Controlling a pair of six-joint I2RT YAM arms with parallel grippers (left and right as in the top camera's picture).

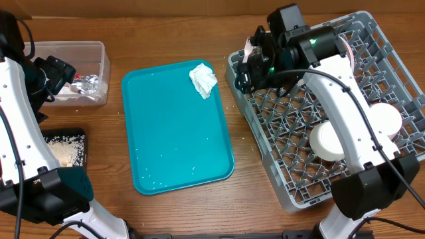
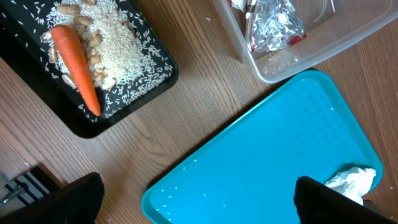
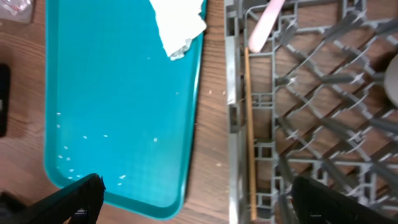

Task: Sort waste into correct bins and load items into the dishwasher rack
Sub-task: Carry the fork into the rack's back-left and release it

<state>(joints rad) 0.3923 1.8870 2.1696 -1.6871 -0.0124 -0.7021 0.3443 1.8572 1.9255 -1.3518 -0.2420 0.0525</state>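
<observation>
A crumpled white napkin lies at the far right corner of the teal serving tray. The grey dishwasher rack holds two round white dishes, and a wooden chopstick along its left rim beside a pale utensil handle. My right gripper hangs open and empty over that rim. My left gripper is open and empty to the left of the teal tray. The carrot lies on rice in the black tray. The foil wrapper sits in the clear tub.
Stray rice grains dot the teal tray's near end. Bare wooden table shows between the teal tray and the rack. The right arm's white links cross over the middle of the rack.
</observation>
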